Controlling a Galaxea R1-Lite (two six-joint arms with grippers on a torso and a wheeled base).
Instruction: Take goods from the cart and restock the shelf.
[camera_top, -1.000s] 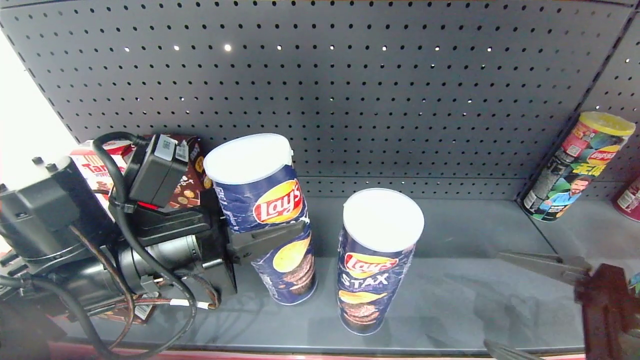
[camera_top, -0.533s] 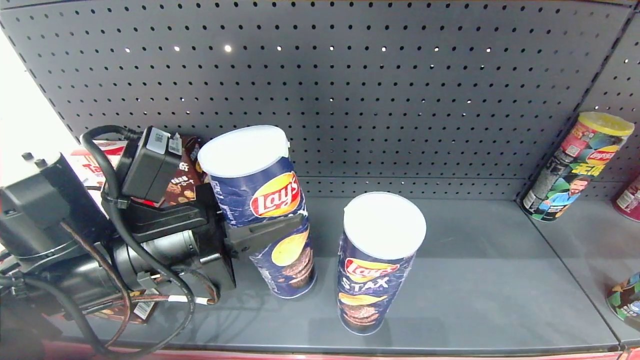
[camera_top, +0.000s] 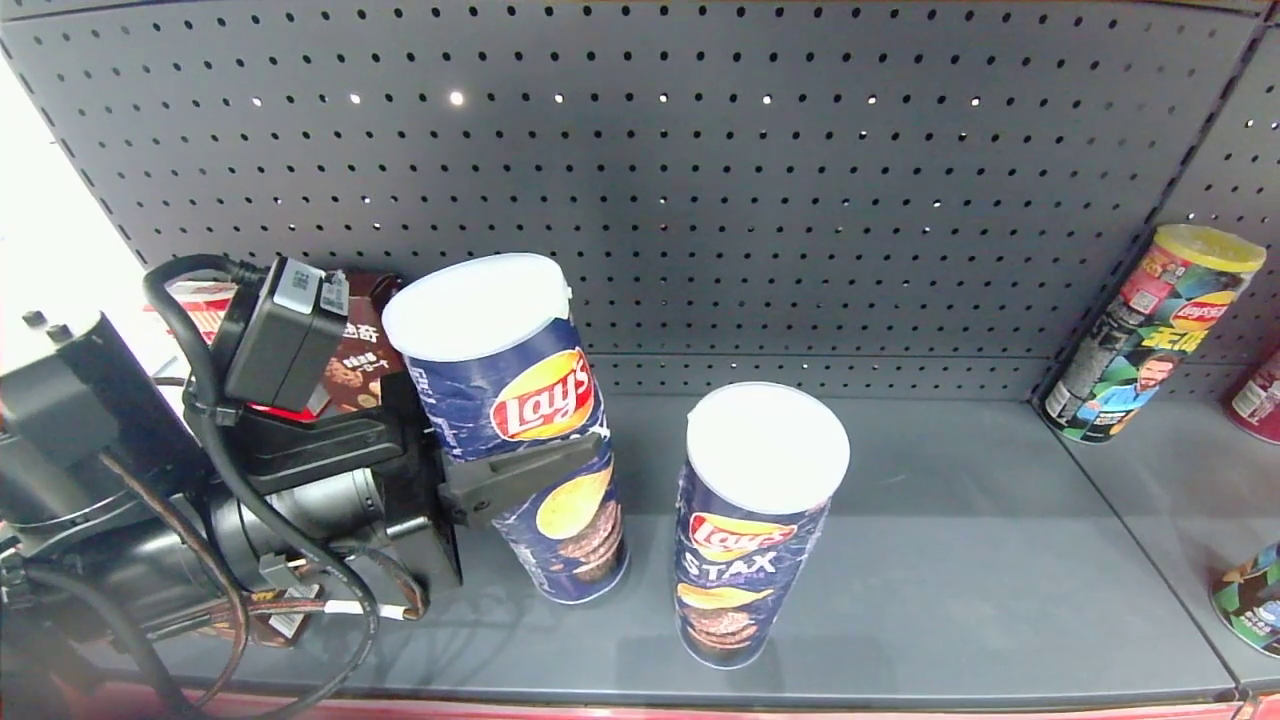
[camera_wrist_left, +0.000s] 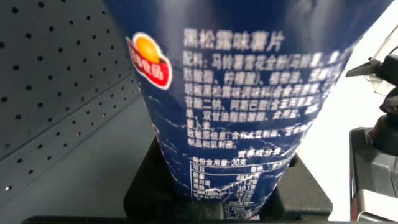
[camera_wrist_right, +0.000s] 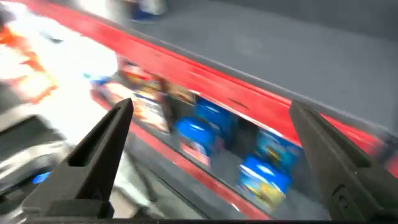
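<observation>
My left gripper (camera_top: 515, 465) is shut on a dark blue chip can (camera_top: 510, 420) with a white lid, at the left of the grey shelf (camera_top: 950, 560). The can leans to the left, its base at or just above the shelf floor. In the left wrist view the same can (camera_wrist_left: 236, 93) stands close between the gripper's pads. A second, matching can (camera_top: 750, 520) stands upright on the shelf just to the right, apart from the held one. My right gripper (camera_wrist_right: 217, 162) is open with nothing between its fingers, over a red shelf edge (camera_wrist_right: 249, 106) and blue goods (camera_wrist_right: 261, 177) below.
Snack boxes (camera_top: 355, 350) stand behind my left arm at the shelf's far left. A colourful yellow-lidded can (camera_top: 1150, 330) leans in the adjoining bay at the right, with a red can (camera_top: 1262, 398) and another can (camera_top: 1250, 600) near it. The pegboard back wall (camera_top: 700, 200) is bare.
The held can's top has shifted left, so it leans more, with my left arm drawn slightly left. My right gripper, at the lower right one second ago, has left the head view.
</observation>
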